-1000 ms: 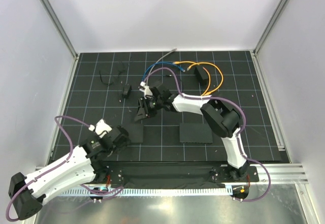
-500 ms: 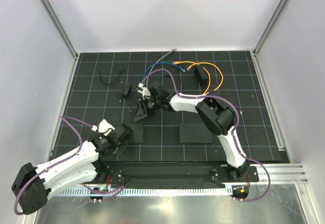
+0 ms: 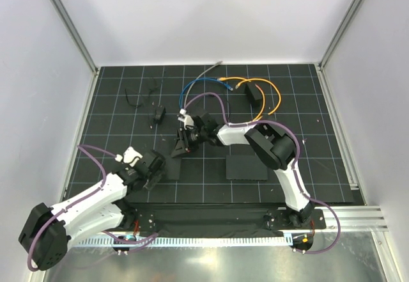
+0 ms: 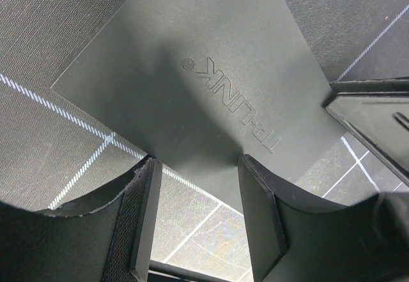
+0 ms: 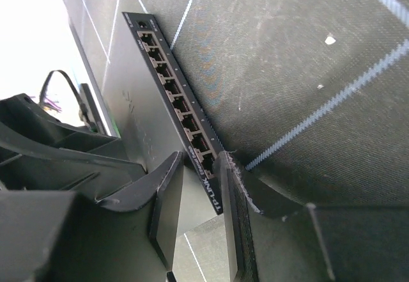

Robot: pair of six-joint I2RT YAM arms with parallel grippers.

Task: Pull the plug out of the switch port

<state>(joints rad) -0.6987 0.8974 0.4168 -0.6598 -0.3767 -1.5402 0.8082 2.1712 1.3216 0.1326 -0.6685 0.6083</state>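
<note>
The orange cable (image 3: pixel 271 96) loops at the back of the mat, and its plugs lie loose on the mat, not in the small black box (image 3: pixel 254 93). Neither gripper is near it. My right gripper (image 3: pixel 185 140) (image 5: pixel 199 167) is shut on one end of a flat black TP-LINK unit (image 3: pixel 176 145) (image 5: pixel 172 87), which is tipped up on its edge; its row of sockets looks empty. My left gripper (image 3: pixel 155 168) (image 4: pixel 198 167) hangs open just over the edge of the same flat TP-LINK unit (image 3: pixel 171 167) (image 4: pixel 192 84), with nothing between its fingers.
A second flat black unit (image 3: pixel 246 167) lies front centre-right. A blue cable (image 3: pixel 189 87) and a grey cable (image 3: pixel 208 71) lie at the back. A tiny black block (image 3: pixel 158 114) with thin black wires (image 3: pixel 135 98) sits to the left. White walls close three sides.
My left arm has shifted only a little, keeping its gripper over the flat unit. The right jaws have narrowed on the tilted unit and shifted slightly.
</note>
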